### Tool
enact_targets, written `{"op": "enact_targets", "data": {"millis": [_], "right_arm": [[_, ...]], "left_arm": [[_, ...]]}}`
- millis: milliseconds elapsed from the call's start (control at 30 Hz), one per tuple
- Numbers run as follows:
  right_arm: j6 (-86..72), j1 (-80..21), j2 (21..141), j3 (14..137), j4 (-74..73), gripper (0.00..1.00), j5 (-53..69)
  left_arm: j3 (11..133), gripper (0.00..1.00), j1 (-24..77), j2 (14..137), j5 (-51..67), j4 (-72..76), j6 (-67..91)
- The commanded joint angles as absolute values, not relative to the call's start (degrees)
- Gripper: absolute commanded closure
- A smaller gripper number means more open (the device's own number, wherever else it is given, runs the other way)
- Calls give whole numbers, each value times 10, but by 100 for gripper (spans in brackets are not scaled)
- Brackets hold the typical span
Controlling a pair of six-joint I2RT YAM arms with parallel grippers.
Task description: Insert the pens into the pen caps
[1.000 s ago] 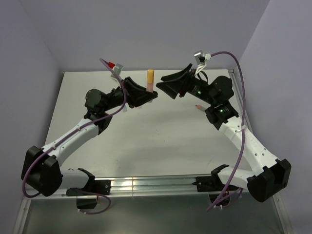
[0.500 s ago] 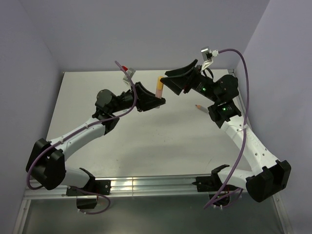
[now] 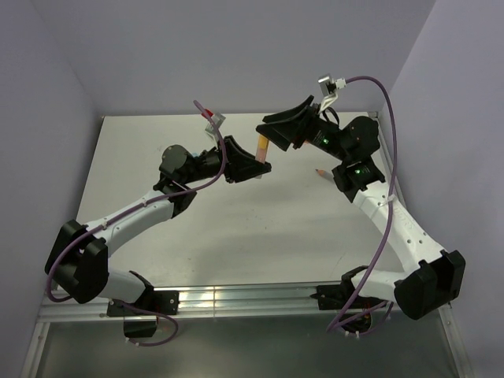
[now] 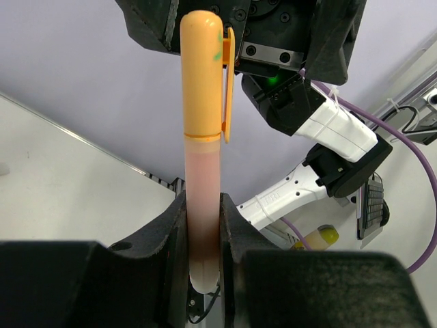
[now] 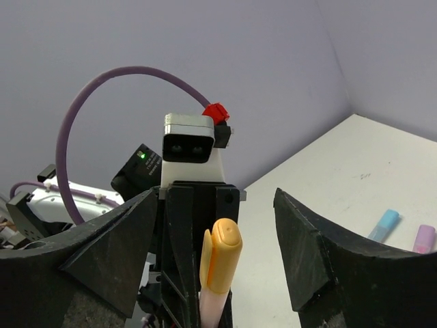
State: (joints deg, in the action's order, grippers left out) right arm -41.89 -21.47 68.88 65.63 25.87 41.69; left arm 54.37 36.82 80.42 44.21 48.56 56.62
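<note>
My left gripper (image 3: 253, 164) is shut on a pale pink pen (image 4: 203, 205) and holds it upright above the table. An orange cap (image 4: 203, 68) with a clip sits on the pen's top end. In the top view the capped pen (image 3: 261, 145) stands between the two grippers. My right gripper (image 3: 276, 131) is wide open, with its fingers (image 5: 321, 253) on either side of the orange cap (image 5: 222, 263) and apart from it. The left gripper (image 5: 194, 225) shows behind the cap in the right wrist view.
A light blue piece (image 5: 384, 224) and a purple piece (image 5: 423, 238) lie on the white table (image 3: 236, 220). A yellow-capped bottle (image 4: 317, 237) lies beyond the right arm. A small pale pen (image 3: 320, 172) lies by the right arm.
My left arm has carried the capped pen right and lower, and the pen is tilted. My right gripper has hardly moved and now straddles the cap.
</note>
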Motion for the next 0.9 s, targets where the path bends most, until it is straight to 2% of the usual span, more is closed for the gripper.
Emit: {"op": "enact_targets", "data": {"millis": [0,333,633,867], "right_arm": [[-420,-215,691,673,280,24,432],[-403,-234,693,669,260,32,437],[-387,-243,700,671,242,48,436],[-382,-248,703,670,236,53,439]], "left_arm": [[565,100,371,793,450,497,554],[567,100,371,790,452,496,551],[568,100,371,783,452,492,548],[569,100,372,780,453,487,544]]}}
